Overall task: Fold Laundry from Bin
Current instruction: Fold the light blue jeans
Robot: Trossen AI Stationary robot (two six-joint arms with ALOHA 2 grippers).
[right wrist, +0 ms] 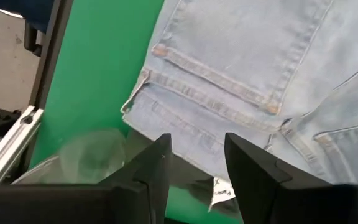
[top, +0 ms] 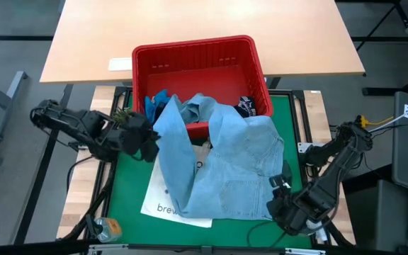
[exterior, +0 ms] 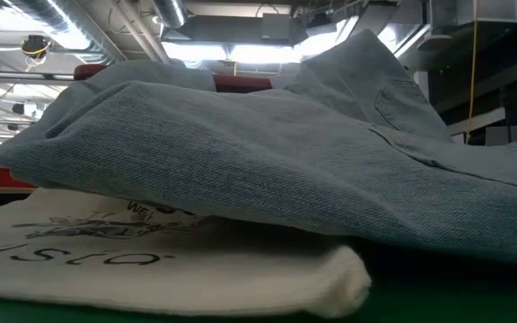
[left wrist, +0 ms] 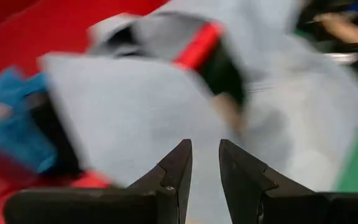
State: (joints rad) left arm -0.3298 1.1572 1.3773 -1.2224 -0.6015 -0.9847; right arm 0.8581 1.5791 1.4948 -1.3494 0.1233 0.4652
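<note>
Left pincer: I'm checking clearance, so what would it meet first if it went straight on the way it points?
Most likely the denim jeans, which fill the view just past the left pincer; the red bin lies beyond. Depth is unclear.

Rt wrist: right gripper (right wrist: pixel 196 163), fingers apart, nothing betw. them, over waistband of light blue denim jeans (right wrist: pixel 253 68); jeans spread on green mat (right wrist: pixel 98 74); seams, stitching visible.

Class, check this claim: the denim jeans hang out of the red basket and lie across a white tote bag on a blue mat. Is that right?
One detail is wrong: the mat is green, not blue, as the high view shows. The denim jeans do hang from the red basket across the white tote bag.
</note>
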